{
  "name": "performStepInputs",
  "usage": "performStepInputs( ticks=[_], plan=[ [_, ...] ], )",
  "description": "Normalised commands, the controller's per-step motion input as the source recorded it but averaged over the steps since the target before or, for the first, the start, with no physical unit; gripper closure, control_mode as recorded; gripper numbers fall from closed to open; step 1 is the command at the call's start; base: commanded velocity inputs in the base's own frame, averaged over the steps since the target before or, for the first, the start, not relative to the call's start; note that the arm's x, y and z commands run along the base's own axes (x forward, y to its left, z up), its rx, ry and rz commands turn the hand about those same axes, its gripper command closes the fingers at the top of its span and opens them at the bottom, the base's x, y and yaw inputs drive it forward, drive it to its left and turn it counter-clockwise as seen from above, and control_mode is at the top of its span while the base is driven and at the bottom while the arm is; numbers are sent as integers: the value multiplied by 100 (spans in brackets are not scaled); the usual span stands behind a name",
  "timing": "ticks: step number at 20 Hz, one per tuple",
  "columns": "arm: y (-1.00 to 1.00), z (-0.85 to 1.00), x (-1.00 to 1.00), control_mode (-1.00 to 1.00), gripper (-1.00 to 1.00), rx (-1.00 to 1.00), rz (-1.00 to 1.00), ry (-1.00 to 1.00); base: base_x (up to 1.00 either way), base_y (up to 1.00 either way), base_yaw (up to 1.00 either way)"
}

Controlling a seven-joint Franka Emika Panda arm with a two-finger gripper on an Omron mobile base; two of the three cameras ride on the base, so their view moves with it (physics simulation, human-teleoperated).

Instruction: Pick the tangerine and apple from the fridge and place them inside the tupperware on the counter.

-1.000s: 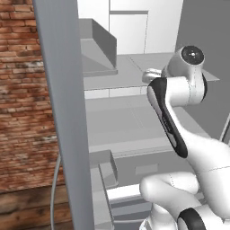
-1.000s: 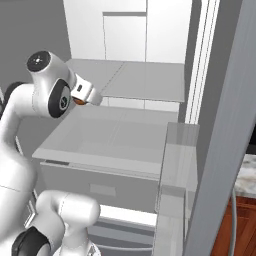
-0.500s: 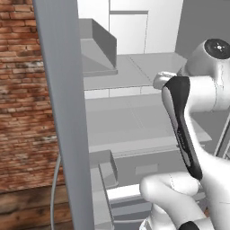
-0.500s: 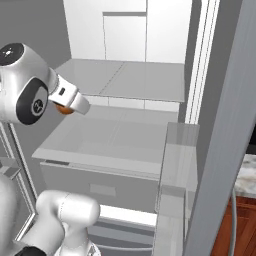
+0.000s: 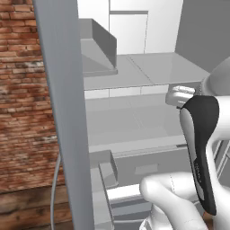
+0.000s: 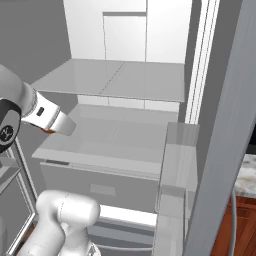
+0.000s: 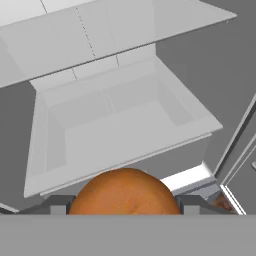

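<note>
My hand is clamped on the tangerine, fingers closed against its sides, held out in front of the open fridge above its lower shelf, having drawn back and leftward from the shelves since half a second ago.

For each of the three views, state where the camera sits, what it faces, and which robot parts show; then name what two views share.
Left base view: behind-left, faces the open fridge; arm at right.
Right base view: behind-right, faces the fridge's shelves; arm at left, with the gripper there.
Hand view: on the hand, faces the shelves; tangerine between the fingertips.
Both base views share the fridge shelves.
</note>
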Motion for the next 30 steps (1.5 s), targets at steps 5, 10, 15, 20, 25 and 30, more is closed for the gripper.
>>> performStepInputs(
  ticks=[5,10,15,20,25,30],
  plan=[
    [0,-4,-33,100,100,0,0,0,-51,0,0],
    [0,0,0,100,100,0,0,0,-88,0,0],
    [0,0,0,100,100,0,0,0,-94,4,0],
    [0,0,0,100,100,0,0,0,-79,4,-22],
    [0,0,0,100,100,0,0,0,-85,0,-64],
    [0,0,0,100,100,0,0,0,-65,-2,-100]
  ],
)
